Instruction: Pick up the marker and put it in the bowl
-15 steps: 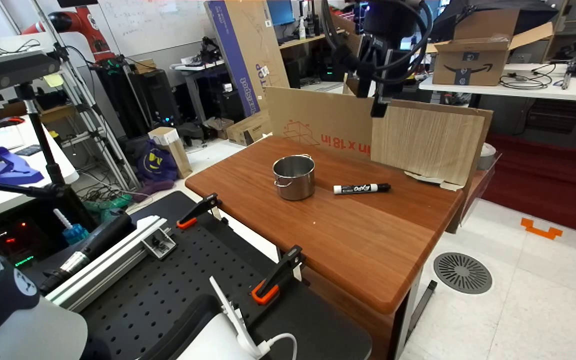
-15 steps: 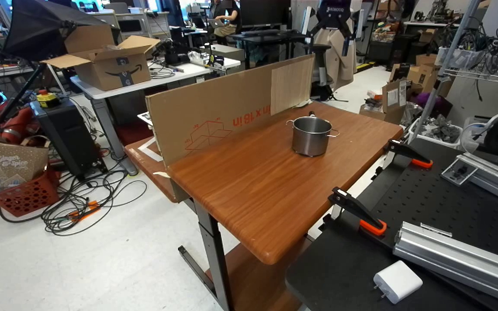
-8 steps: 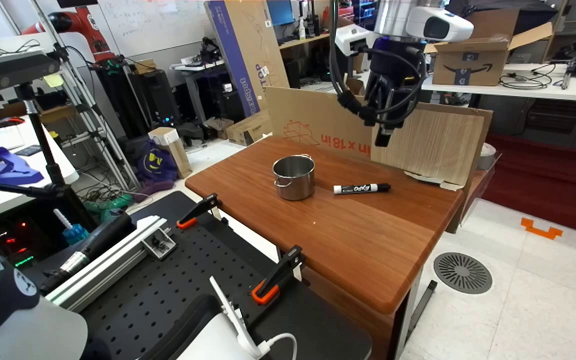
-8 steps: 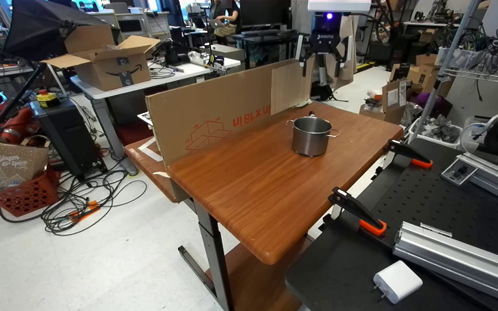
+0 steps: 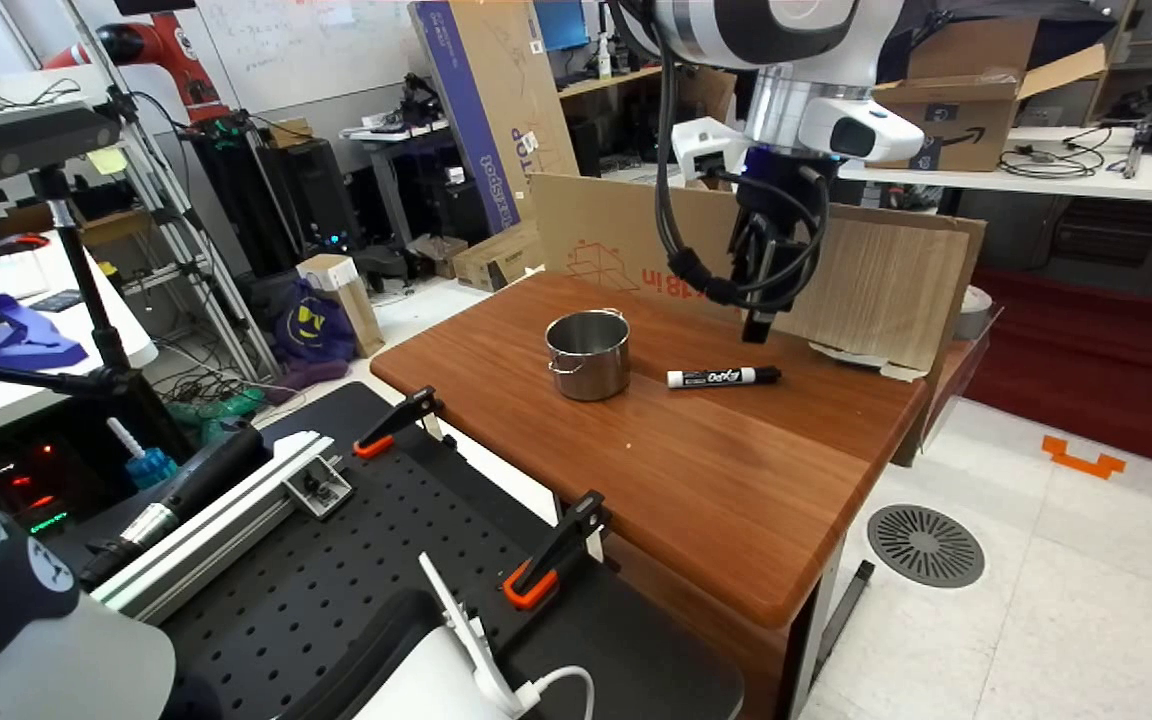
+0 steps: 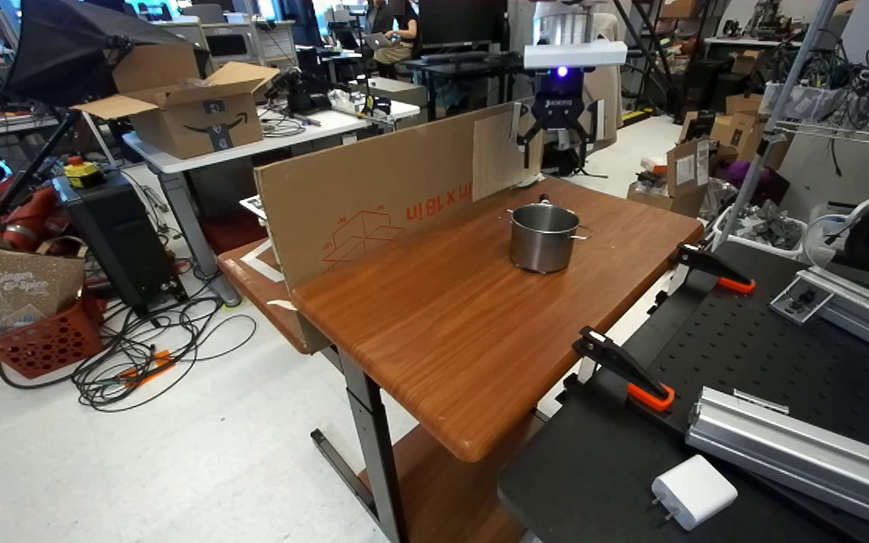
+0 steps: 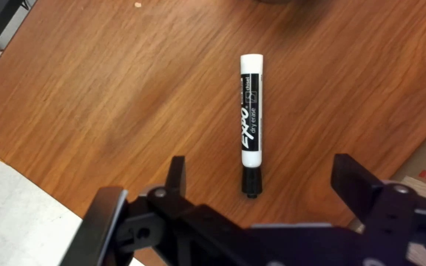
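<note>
Marker (image 7: 252, 111) lies flat on the worktop (image 5: 696, 460); wrist view has it running 12 to 6, white end at 12, black cap at 6. Bowl (image 5: 588, 358) stands upright near it but apart, at roughly 9 o'clock from the marker in an exterior view. Claw (image 6: 554, 161) hangs above the worktop, spread much wider than the barrel, nothing in its hold; in the wrist view its fingers (image 7: 176, 177) sit at about 8 and 4 o'clock, either side of the cap end. We'd log this as the approach, pick not yet made.

Handling, our guess: light, stiff, smooth plastic, hard to break. Round barrel, so it may roll if one side gets bumped, or slip in a weak pinch. We'd take it across mid-barrel, on the black label, square to its length. Claw looks biased to the cap end, so we'd nudge it toward 12 in the wrist view, then go straight down and squeeze moderately. Cap-end hold would probably let the white end droop and catch the bowl's rim.
</note>
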Controlling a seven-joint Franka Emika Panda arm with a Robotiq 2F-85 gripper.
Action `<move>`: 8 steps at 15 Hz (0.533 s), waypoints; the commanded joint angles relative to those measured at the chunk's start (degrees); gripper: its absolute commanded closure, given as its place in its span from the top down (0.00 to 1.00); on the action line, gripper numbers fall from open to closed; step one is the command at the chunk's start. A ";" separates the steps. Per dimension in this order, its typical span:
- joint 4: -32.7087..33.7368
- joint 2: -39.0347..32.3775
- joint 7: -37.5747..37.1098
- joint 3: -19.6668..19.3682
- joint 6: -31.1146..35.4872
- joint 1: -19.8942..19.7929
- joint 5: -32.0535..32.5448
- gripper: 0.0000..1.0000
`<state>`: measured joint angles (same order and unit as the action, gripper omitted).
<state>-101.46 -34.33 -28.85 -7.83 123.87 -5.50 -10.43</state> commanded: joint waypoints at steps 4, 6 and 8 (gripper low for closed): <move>5.79 -6.92 -3.36 -2.14 -0.05 1.77 1.32 1.00; 7.88 -8.88 -3.88 -2.30 -0.51 1.77 1.26 1.00; 9.87 -10.74 -4.67 -2.52 -0.94 1.85 1.32 1.00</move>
<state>-95.53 -41.94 -31.40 -8.98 123.89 -4.82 -10.33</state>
